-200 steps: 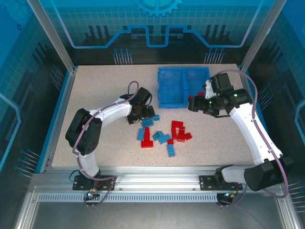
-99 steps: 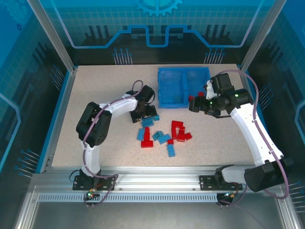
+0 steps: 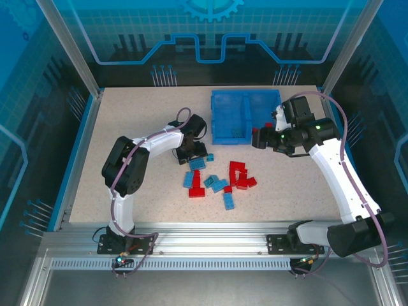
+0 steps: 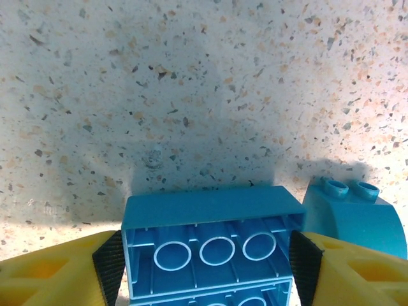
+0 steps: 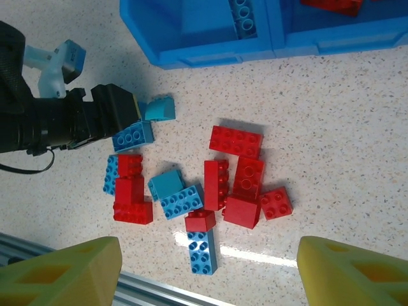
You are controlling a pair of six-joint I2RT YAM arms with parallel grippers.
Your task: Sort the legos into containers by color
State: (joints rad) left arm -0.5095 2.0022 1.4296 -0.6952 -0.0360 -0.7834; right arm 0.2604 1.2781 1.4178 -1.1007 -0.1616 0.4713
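Loose legos [image 3: 220,182] just near side of bin [image 3: 245,94]. At bin-side edge of pile, my left gripper [image 4: 207,264] pinches blue brick [image 4: 210,220], pads [image 4: 109,261] on both ends. I judge pick underway. Next: lift clear, carry to bin's left compartment [image 5: 191,25], where blue already lies. Brick's lower part cut off. Right gripper [image 5: 210,268] spread wide, empty, by bin's near-right corner.

the bin [image 5: 210,54] runs off the top edge of the right wrist view, cutting short a red brick [image 5: 328,5] in its right compartment and a blue brick [image 5: 242,16] in its left. in the left wrist view, the light blue brick [image 4: 210,255] between the fingers of the left gripper [image 4: 207,271] is cut by the bottom edge, and a curved brick [image 4: 354,213] sits partly behind one finger
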